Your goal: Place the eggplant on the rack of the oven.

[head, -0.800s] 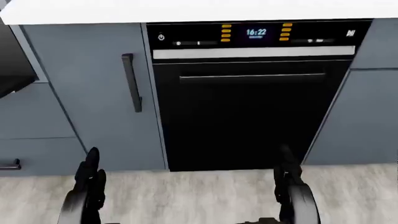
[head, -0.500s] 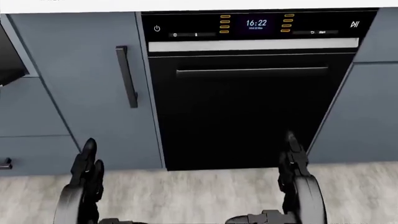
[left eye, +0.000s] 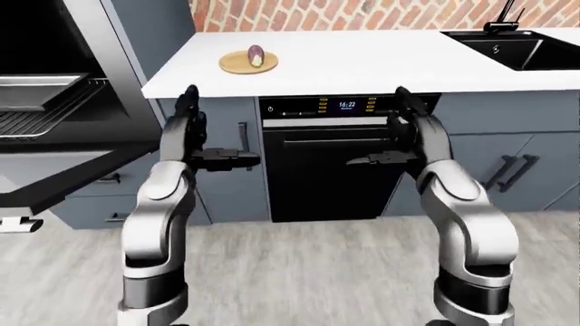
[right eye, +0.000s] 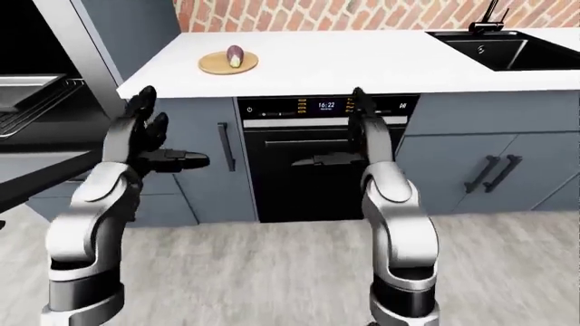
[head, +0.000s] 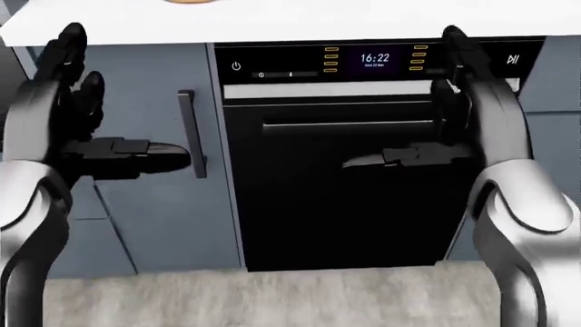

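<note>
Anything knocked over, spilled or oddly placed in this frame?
Nothing stands out. The eggplant lies on its round wooden board on the white counter, the oven at the view's left is open with its rack showing, and both hands, left hand and right hand, are raised, open and empty.

Both arms: glossy silver-grey shells, rounded segments, darker grey bands at the joints. Left hand (left eye: 195, 139) and right hand (left eye: 403, 132) all black, three blocky jointed fingers each, thumb at 3 o'clock on the left, 9 o'clock on the right. Black wrist sections join the silver forearms. No visible cables or markings.
</note>
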`<state>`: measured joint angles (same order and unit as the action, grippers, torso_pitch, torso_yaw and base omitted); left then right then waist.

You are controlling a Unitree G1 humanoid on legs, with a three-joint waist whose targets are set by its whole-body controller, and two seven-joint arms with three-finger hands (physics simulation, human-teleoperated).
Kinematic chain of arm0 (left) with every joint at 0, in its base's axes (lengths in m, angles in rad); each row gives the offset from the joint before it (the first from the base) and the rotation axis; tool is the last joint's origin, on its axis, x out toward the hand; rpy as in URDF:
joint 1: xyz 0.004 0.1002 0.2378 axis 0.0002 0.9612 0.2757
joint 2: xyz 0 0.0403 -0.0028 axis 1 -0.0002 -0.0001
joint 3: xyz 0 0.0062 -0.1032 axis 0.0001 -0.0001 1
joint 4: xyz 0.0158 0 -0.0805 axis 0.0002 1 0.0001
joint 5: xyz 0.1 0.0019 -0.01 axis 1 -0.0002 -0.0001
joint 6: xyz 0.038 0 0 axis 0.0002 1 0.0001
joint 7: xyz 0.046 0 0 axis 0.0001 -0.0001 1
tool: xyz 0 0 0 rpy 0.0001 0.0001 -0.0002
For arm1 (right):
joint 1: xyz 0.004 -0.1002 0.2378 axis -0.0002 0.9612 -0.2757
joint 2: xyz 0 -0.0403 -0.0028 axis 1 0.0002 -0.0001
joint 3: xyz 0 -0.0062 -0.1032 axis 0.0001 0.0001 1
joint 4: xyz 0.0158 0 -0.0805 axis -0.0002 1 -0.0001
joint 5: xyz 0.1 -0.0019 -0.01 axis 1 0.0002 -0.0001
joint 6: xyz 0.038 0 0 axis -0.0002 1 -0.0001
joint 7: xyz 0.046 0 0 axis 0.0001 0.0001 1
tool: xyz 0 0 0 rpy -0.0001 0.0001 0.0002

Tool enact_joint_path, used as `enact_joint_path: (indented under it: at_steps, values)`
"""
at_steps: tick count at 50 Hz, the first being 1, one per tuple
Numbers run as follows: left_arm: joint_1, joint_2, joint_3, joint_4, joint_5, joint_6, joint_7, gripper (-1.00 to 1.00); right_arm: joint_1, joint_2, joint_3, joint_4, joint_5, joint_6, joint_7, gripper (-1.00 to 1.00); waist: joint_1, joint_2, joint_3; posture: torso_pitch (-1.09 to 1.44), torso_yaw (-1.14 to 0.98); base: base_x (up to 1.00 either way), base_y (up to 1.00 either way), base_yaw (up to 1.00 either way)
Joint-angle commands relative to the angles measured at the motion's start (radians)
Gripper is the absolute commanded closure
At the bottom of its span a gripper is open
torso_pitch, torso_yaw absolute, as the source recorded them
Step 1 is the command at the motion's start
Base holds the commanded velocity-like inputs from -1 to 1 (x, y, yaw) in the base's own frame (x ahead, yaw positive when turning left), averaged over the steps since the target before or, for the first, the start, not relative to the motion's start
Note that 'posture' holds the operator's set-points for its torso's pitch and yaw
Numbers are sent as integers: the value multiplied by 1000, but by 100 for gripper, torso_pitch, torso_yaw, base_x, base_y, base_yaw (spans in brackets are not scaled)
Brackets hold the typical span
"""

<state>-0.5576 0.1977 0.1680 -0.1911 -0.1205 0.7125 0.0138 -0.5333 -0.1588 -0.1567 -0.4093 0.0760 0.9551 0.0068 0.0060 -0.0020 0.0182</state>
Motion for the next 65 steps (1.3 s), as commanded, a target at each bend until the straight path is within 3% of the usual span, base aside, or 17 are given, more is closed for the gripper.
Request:
enact_joint_path:
  at_steps: [1,12,13,22,26,31,35,39,41,42,44,47,51,54,60,63,65]
  values:
    - [-88,26,9,-16,-24,20,13,-100,-91,-25,-20,-11,33,24,-23,-100,0,0,-23,0,0,0,0,0]
    - [-422,137,22,217,-79,62,47,-100,-398,-138,-38,123,129,129,-86,-100,1,-2,-7,0,0,0,0,0]
    - [-444,142,23,229,-85,67,52,-100,-417,-141,-35,131,137,136,-89,-100,-1,2,-29,0,0,5,0,0]
    - [-509,163,9,291,-93,51,53,-100,-487,-161,-26,189,170,122,-115,-100,-4,-11,4,0,0,11,0,0]
    - [-508,164,8,300,-92,41,51,-100,-500,-165,-23,203,176,123,-119,-100,-4,3,0,0,0,12,0,0]
    - [-505,165,9,295,-95,46,52,-100,-497,-163,-19,199,180,125,-124,-100,-13,67,-1,0,0,13,3,0]
    - [-499,165,10,287,-97,50,54,-100,-501,-164,-15,202,179,125,-124,-100,-12,49,-3,0,0,13,9,0]
    - [-497,168,12,282,-99,54,54,-100,-491,-162,-18,187,181,133,-127,-100,-2,-18,10,0,0,13,20,0]
    - [-498,168,14,282,-102,57,55,-100,-487,-163,-15,191,179,125,-124,-100,8,-52,-5,0,0,13,20,0]
    - [-501,169,14,281,-103,60,56,-100,-488,-161,-14,188,179,131,-125,-100,-3,-31,0,0,0,12,21,0]
    - [-501,170,13,282,-103,57,55,-100,-482,-159,-16,184,178,130,-127,-100,-2,-49,-3,0,0,13,23,0]
    - [-496,164,9,283,-103,53,57,-100,-473,-154,-13,182,177,123,-127,-100,-5,-38,-9,0,0,13,24,0]
    - [-495,164,10,278,-104,57,58,-100,-478,-159,-17,181,179,129,-124,-100,-13,7,7,0,0,13,25,0]
    - [-497,161,8,281,-103,56,58,-100,-477,-160,-18,178,179,131,-125,-100,-22,99,-17,0,0,13,26,0]
    - [-496,162,9,283,-103,52,56,-100,-482,-158,-15,174,178,138,-127,-100,-14,17,4,0,0,13,41,0]
    - [-489,163,12,277,-105,56,56,-100,-472,-151,-14,164,181,140,-130,-100,-6,-59,15,0,0,13,60,0]
    - [-486,164,13,271,-106,61,58,-100,-483,-153,-17,167,183,146,-131,-100,-12,-55,5,0,0,13,63,0]
